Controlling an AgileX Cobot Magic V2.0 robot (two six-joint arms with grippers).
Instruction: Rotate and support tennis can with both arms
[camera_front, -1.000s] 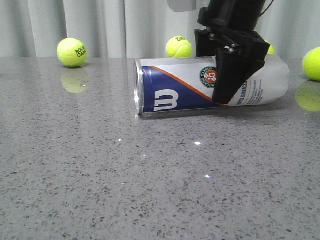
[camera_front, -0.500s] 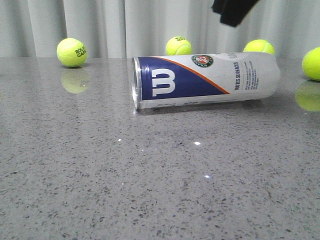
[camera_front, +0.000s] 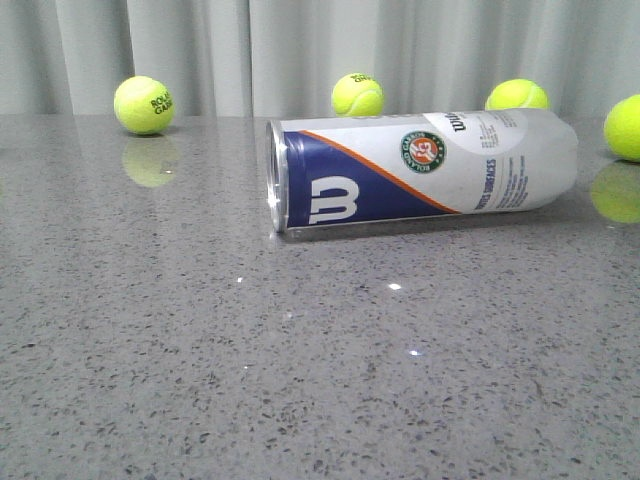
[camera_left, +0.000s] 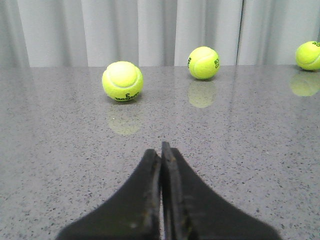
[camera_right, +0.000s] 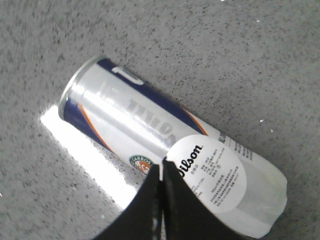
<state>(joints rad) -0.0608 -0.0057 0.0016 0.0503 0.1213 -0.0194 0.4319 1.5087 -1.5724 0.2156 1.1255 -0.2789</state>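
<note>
Grey speckled desk (camera_front: 200, 380), and lying flat on it, the can (camera_front: 420, 170), on its side, silver rim toward the left, clear closed end toward the right, navy band with the W facing forward. Untouched by either arm right now. Right claw (camera_right: 161, 172) hanging above the can's middle in its wrist view, tips pinched together, gripping nothing. Left claw (camera_left: 161, 155) low over bare desk, likewise pressed closed and empty, looking out at balls rather than the can; not seen in the front view at all. Judging by that: between touches, rotation step probably underway, support not yet set up. Next move likely calls for opening a claw, coming down square on the barrel or an end, and bringing the left arm across to steady the rim side. Smooth round plastic, so liable to roll or skid under an off-centre push. Around it: balls behind, one far left (camera_front: 144, 104), one behind the can's middle (camera_front: 357, 94), one behind its right end (camera_front: 516, 94), one at the right edge (camera_front: 624, 127). Closest trouble probably the ball behind the right end if the can swings back.
</note>
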